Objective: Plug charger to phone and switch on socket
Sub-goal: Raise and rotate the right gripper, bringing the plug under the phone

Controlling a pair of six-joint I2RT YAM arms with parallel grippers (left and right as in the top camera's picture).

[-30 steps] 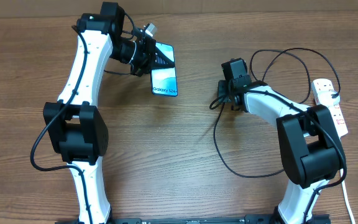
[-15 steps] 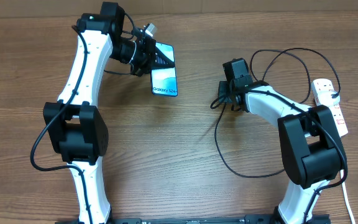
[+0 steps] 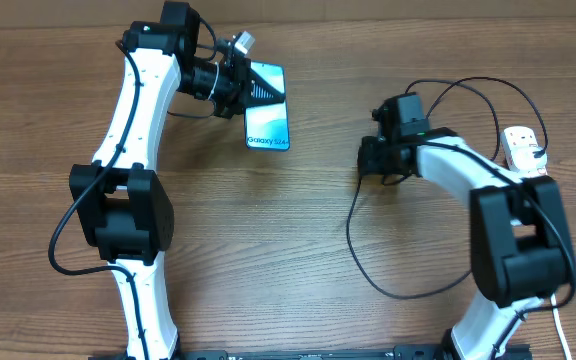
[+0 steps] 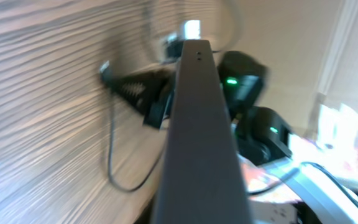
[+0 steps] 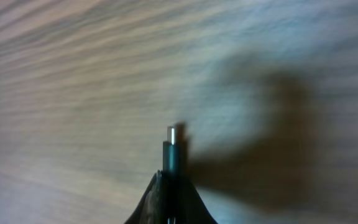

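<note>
My left gripper (image 3: 251, 90) is shut on the middle of the phone (image 3: 269, 125), whose light blue screen reads "Galaxy S24"; the phone is at the far left-centre of the table. In the left wrist view its dark edge (image 4: 201, 137) runs up the middle and hides the fingers. My right gripper (image 3: 370, 160) is shut on the connector end of the charger, a thin black cable (image 3: 349, 232). The tip (image 5: 172, 142) sticks out of the shut fingers (image 5: 171, 186) over bare wood. The white socket (image 3: 520, 145) lies at the right edge, partly hidden by my right arm.
The black cable loops over the table in front of my right arm and arcs behind it (image 3: 468, 84) toward the socket. A white cord (image 3: 558, 325) runs down at the right edge. The wooden table (image 3: 268, 260) lies between the two arms.
My right gripper has shut, with the cable end in it. The phone in my left gripper has shifted slightly to the right.
</note>
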